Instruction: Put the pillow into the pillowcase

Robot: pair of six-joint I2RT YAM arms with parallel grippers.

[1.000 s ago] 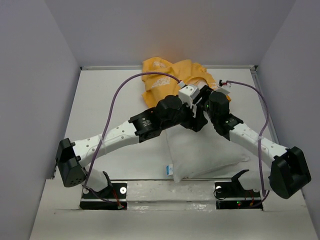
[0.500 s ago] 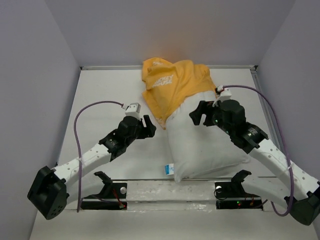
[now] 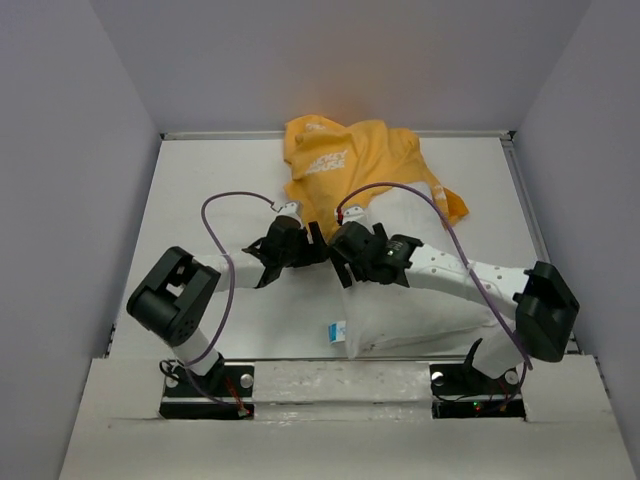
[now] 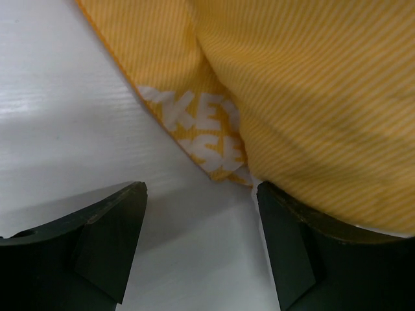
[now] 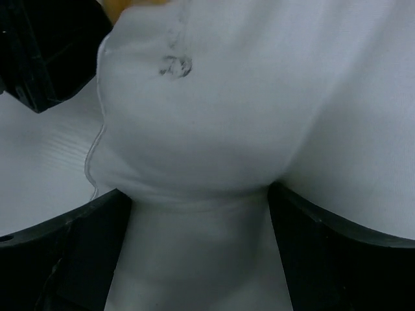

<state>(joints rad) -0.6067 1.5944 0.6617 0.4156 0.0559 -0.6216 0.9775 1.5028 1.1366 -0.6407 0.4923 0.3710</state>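
Pillow count: one white pillow [image 3: 412, 322], lying on the worktop [image 3: 205, 190] right of the middle, its long side running from the near edge towards the back.
Pillow tag: one small blue-and-white tag [image 3: 337, 333] at the pillow's near left corner.
Pillowcase count: one orange-yellow pillowcase [image 3: 350, 165], bunched at the back of the worktop and draped over the pillow's far end. The near part of the pillow lies bare. White printed letters show on the fabric.
Arms: two, both reaching in to the pillow's left edge, where orange cloth meets white.
Left gripper [image 4: 198, 194]: one, jaws spread wide and holding nothing. The pillowcase hem hangs just beyond the fingertips, and the right-hand finger sits right at the cloth's edge.
Right gripper [image 5: 194, 207]: one, jaws spread wide, with a bulge of white pillow filling the gap between them.
Gripper spacing: the two are just beside each other in the top view.
Cables: two purple cables [image 3: 228, 215], one looping above each arm.
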